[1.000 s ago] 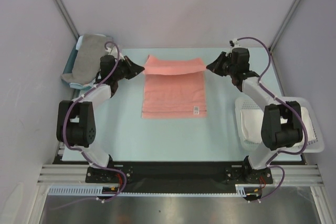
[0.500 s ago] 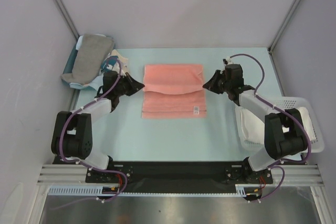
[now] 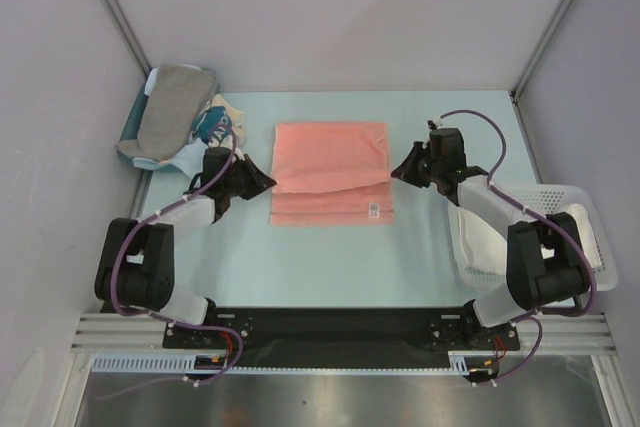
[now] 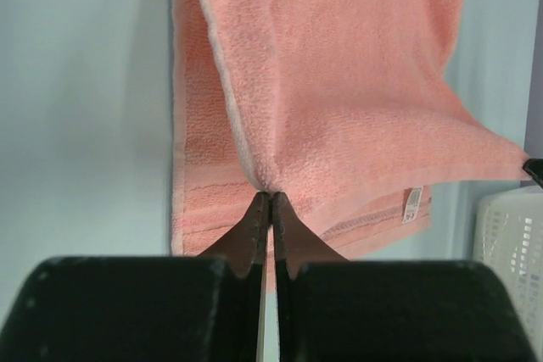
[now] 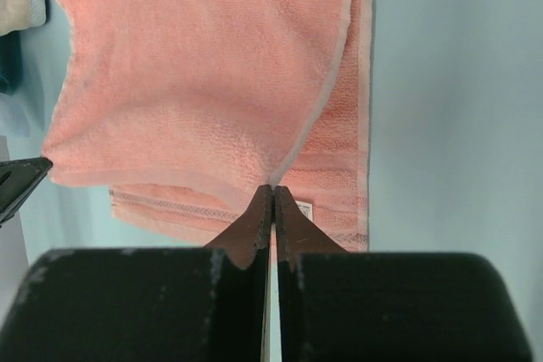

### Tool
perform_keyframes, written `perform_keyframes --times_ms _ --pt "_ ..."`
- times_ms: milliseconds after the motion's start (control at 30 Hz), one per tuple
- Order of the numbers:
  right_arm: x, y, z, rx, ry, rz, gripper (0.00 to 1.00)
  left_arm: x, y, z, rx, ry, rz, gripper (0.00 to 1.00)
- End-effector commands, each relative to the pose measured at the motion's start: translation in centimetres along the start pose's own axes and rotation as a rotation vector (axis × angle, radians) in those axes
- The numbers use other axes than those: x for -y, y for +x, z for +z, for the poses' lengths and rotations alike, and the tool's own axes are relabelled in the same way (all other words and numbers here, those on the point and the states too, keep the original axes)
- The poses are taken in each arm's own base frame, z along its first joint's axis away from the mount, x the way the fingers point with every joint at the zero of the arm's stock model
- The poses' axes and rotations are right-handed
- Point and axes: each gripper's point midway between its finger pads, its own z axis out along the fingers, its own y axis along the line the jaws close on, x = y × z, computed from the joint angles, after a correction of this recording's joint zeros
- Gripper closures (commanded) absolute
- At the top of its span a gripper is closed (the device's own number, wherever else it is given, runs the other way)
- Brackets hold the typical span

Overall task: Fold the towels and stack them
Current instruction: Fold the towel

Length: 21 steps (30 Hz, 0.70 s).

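A salmon-pink towel (image 3: 331,162) lies in the middle of the table, its far part doubled over toward the near hem. My left gripper (image 3: 268,181) is shut on the left corner of the folded-over layer (image 4: 339,82). My right gripper (image 3: 396,173) is shut on the right corner (image 5: 195,82). Both hold the layer just above the lower part, whose near strip with a white tag (image 3: 373,211) still shows. A grey towel (image 3: 168,112) lies at the far left. A white towel (image 3: 480,237) sits in the basket at the right.
A white plastic basket (image 3: 590,247) stands at the right edge. A blue tray (image 3: 135,117) at the far left holds the grey towel. A small teal bundle with white print (image 3: 207,129) lies beside it, close behind my left arm.
Both grippers have drawn the towel's far edge toward the near side. The folded layer now covers most of the lower part.
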Motion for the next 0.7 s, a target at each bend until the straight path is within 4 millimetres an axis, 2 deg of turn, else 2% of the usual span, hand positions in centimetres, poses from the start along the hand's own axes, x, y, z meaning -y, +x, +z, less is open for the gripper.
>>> perform_keyframes --times_ms 0,67,200,367,467,667 --pt "-0.2 -1.0 -1.4 0.039 0.009 -0.009 1.0 0.7 -1.7 -1.4 0.055 -0.029 0.03 0.95" --pt "-0.1 -0.9 -1.7 0.033 0.016 -0.014 1.0 0.6 -2.2 -1.8 0.065 -0.056 0.038 0.95" --pt "0.5 -0.1 -2.2 0.014 0.039 -0.021 1.0 0.3 -2.0 -2.4 0.055 -0.085 0.04 0.95" --pt "1.5 1.3 -2.4 -0.009 0.056 -0.018 1.0 0.2 -1.2 -2.9 0.044 -0.075 0.04 0.96" --pt "1.8 2.1 -2.2 -0.03 0.061 -0.017 1.0 -0.6 -0.1 -3.0 0.009 -0.097 0.033 0.98" --pt "1.7 2.7 -2.3 -0.042 0.072 -0.031 1.0 -0.9 0.6 -3.1 -0.006 -0.105 0.033 0.98"
